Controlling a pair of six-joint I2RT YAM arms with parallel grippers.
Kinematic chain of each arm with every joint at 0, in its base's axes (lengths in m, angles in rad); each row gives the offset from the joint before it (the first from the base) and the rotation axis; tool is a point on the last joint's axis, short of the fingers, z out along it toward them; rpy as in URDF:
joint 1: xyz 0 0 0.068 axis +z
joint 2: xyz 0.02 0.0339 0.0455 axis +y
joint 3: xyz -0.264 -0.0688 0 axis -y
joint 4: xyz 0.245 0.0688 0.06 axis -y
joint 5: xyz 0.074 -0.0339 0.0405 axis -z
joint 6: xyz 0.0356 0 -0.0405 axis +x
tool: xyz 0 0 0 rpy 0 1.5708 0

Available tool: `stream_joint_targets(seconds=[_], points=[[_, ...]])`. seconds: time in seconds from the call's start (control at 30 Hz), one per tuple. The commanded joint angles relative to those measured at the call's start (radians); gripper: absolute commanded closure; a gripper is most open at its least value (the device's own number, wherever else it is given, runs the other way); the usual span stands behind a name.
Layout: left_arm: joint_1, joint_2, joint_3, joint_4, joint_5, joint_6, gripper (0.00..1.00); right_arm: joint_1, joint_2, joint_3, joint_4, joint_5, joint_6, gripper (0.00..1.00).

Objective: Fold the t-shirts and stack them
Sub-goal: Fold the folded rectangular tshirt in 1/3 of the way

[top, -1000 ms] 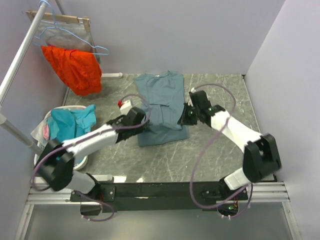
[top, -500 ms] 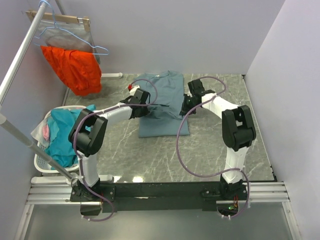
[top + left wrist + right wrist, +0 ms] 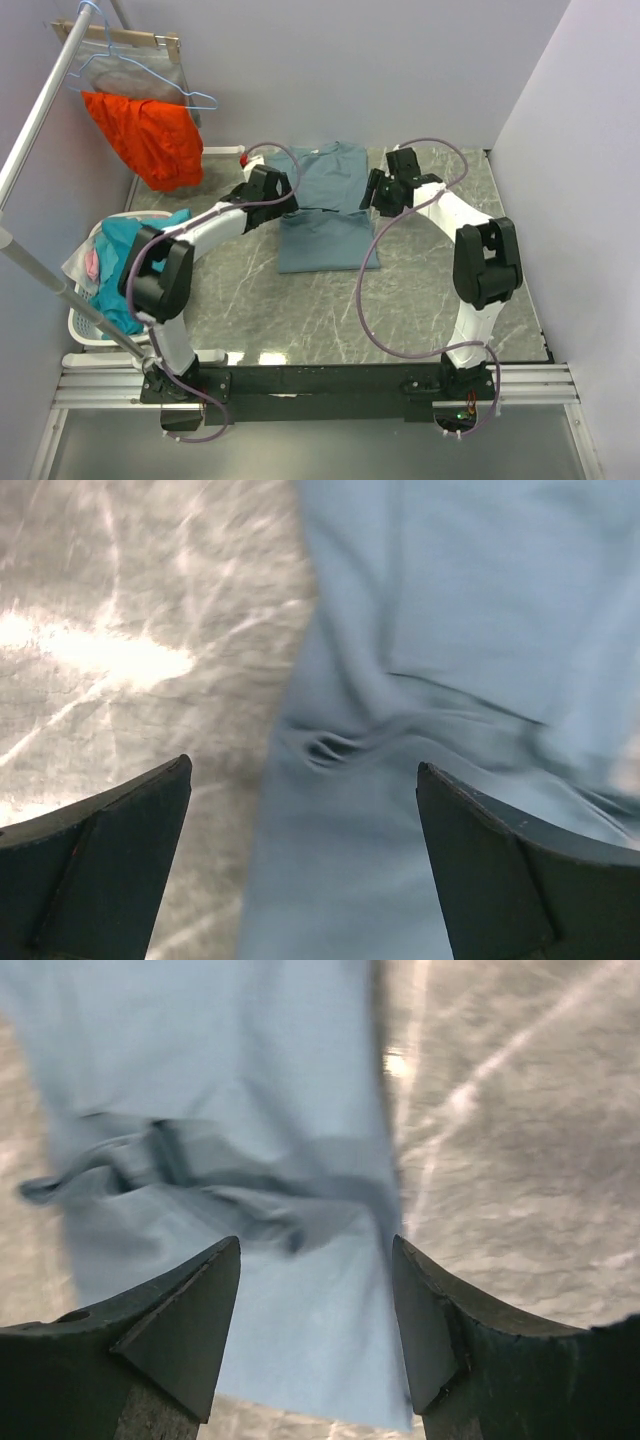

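A slate-blue t-shirt [image 3: 325,205] lies flat at the back middle of the marble table, folded into a narrow strip with a crosswise fold line halfway down. My left gripper [image 3: 272,190] hovers over its left edge and is open. In the left wrist view the shirt [image 3: 450,630] fills the right side, and the gripper [image 3: 302,766] has both marble and cloth below it, nothing between its fingers. My right gripper [image 3: 384,190] hangs over the right edge, also open. In the right wrist view it [image 3: 316,1242] stands above the shirt's [image 3: 230,1080] rumpled fold and holds nothing.
A bright orange garment [image 3: 145,135] hangs from a hanger on the rack at the back left. A white laundry basket [image 3: 85,325] with teal and pink clothes stands at the left edge. Walls close in the back and the right.
Both grippers moved toward the back wall along the shirt's two sides. They were shut on the cloth and have now opened and let it go. The shirt's near hem lies slightly farther back.
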Motion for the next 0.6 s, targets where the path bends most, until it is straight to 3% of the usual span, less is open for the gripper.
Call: stream_joint_targets(seconds=[0.0,0.3,0.57], points=[[-0.007,-0.118,-0.058,0.085,0.148,0.012,0.01,0.04,-0.054,-0.019,0.04,-0.086,-0.013,0.32],[-0.008,0.008,-0.079,0.219,0.447,0.001,0.03,0.078,0.049,0.013,0.047,-0.179,-0.013,0.32],[0.002,0.187,0.005,0.259,0.348,0.053,0.04,0.049,0.213,0.155,0.011,-0.059,-0.052,0.31]])
